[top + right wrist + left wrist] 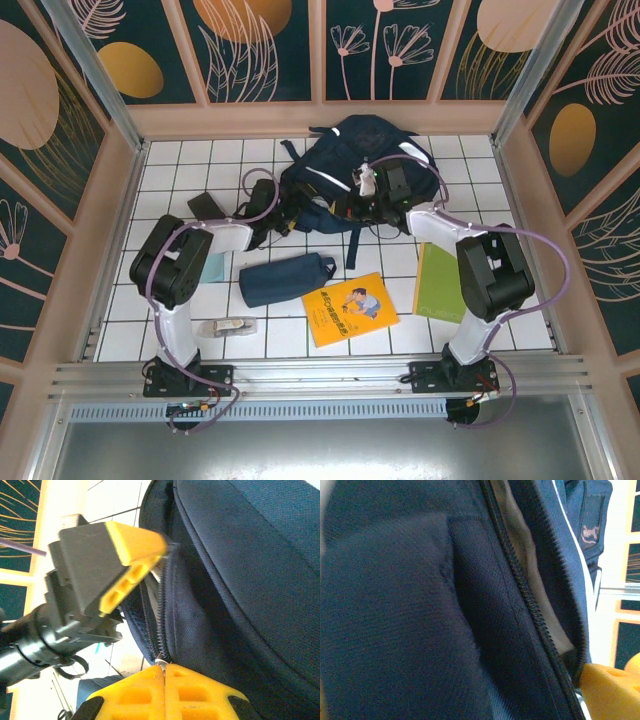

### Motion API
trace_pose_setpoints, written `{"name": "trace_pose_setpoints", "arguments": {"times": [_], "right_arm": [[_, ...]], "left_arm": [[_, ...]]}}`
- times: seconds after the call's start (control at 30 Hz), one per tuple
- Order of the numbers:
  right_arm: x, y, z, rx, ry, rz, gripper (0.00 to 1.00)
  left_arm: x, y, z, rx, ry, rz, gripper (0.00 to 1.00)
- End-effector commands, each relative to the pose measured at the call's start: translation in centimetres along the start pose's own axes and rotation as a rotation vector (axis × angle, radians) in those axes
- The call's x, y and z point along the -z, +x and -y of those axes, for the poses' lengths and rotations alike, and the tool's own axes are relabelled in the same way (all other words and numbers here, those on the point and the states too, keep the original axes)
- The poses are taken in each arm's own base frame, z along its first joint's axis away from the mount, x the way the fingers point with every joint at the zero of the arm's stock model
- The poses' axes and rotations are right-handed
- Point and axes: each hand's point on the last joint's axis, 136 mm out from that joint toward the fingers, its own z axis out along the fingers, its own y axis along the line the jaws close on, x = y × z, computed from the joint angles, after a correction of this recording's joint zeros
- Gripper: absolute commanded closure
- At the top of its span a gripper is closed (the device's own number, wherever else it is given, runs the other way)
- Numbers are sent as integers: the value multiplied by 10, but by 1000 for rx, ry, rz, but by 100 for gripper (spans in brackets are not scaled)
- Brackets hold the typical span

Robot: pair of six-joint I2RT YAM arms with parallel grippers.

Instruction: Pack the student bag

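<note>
Student bag [350,150] at the far middle of the table [190,160], between both wrists. Right gripper [164,680] fully closed, pinching what seems to be the zipper pull [161,664]. From these jaws, zipper track [159,625] running straight away, toward the left gripper [131,560]. Left jaws wide apart, gripping nothing, one finger at the seam edge. Probably calls for a pull by the right arm along the track, wrist low beside the seam.
</note>
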Motion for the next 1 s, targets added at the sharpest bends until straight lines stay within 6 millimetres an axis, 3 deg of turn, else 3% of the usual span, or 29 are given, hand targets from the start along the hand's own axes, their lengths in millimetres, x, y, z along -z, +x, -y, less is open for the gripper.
{"name": "trace_pose_setpoints", "arguments": {"times": [0.0, 0.07, 0.1, 0.17, 0.23, 0.27, 0.4, 0.5, 0.6, 0.73, 0.87, 0.97], "right_arm": [[12, -11, -38, 59, -103, 38, 100], [10, 1, -30, 30, -93, 19, 100], [9, 9, -24, 12, -84, 4, 100], [10, 26, -10, -21, -47, -21, 100], [14, 48, 15, -64, 34, -53, 100], [17, 57, 28, -80, 85, -64, 100], [36, 97, 89, -115, 341, -136, 100], [59, 103, 124, -96, 528, -136, 100], [90, 86, 154, -32, 754, -91, 100], [120, 50, 170, 50, 919, 1, 100], [171, 6, 190, 162, 1220, 156, 100], [190, -13, 197, 188, 1276, 221, 100]], "left_arm": [[-18, 5, 10, 86, 73, -26, 2], [-22, 0, 17, 98, 115, -6, 11], [-23, -3, 21, 96, 138, 8, 21], [-23, -9, 29, 84, 166, 37, 48], [-22, -18, 30, 65, 157, 68, 94], [-21, -22, 29, 57, 148, 81, 100], [-13, -39, 25, 50, 130, 117, 100], [-4, -49, 23, 51, 131, 131, 100], [4, -53, 23, 42, 133, 128, 100], [14, -52, 28, 26, 146, 102, 100], [22, -49, 30, 0, 145, 74, 100], [29, -47, 27, -12, 132, 72, 100]]}}
